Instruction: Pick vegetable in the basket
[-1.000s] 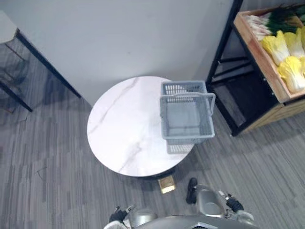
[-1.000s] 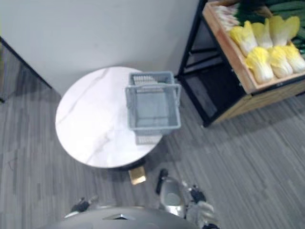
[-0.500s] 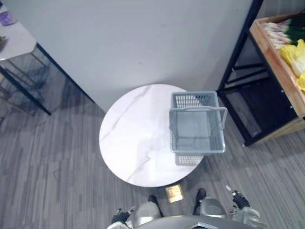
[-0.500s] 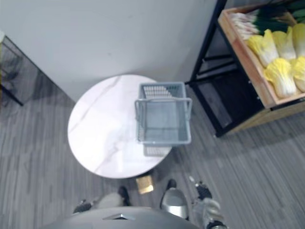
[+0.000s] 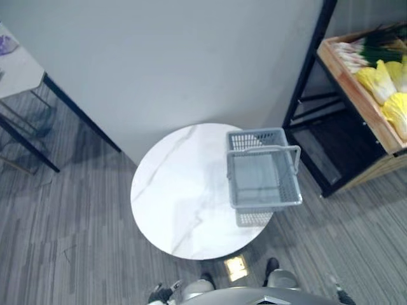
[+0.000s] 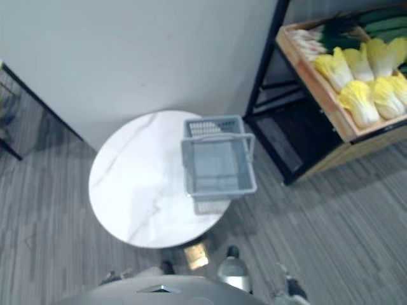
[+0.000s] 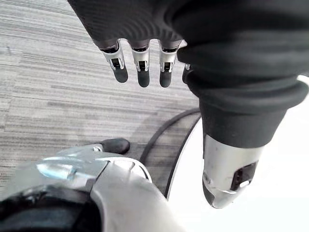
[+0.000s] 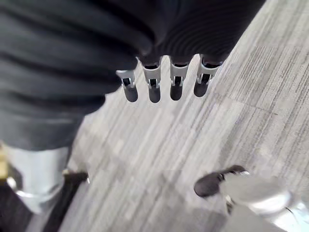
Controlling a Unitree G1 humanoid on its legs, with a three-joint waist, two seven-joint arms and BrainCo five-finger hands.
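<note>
— So, how are the hands standing at this moment?

— Both are hanging low, beside the robot. In its own wrist view the left hand (image 7: 141, 67) is pointing down to the grey floor (image 7: 53, 92). Its fingers are lying straight in a row, with the thumb apart from them, and they are closing on nothing. The hand is relaxed and open.

— And the other one?

— The right hand (image 8: 164, 86) is doing the same. Its dark-tipped fingers are hanging straight and slack over the floor, the thumb is staying to one side, and the palm is gripping nothing.

— Where is the basket?

— The grey basket (image 5: 264, 179) is sitting on the round white table (image 5: 175, 203), at the table's right edge. Its handle is standing upright across the middle.

— And the vegetables?

— The yellow cabbages (image 6: 359, 98) are lying in a wooden crate (image 6: 316, 95). The crate is resting tilted on a black rack (image 6: 264, 79), to the right of the table and farther from the robot. Some green onions (image 6: 313, 39) are lying at the far end of the same crate, just beside the cabbages. The crate is standing well apart from the basket, and both hands are hanging well apart from it too.
</note>
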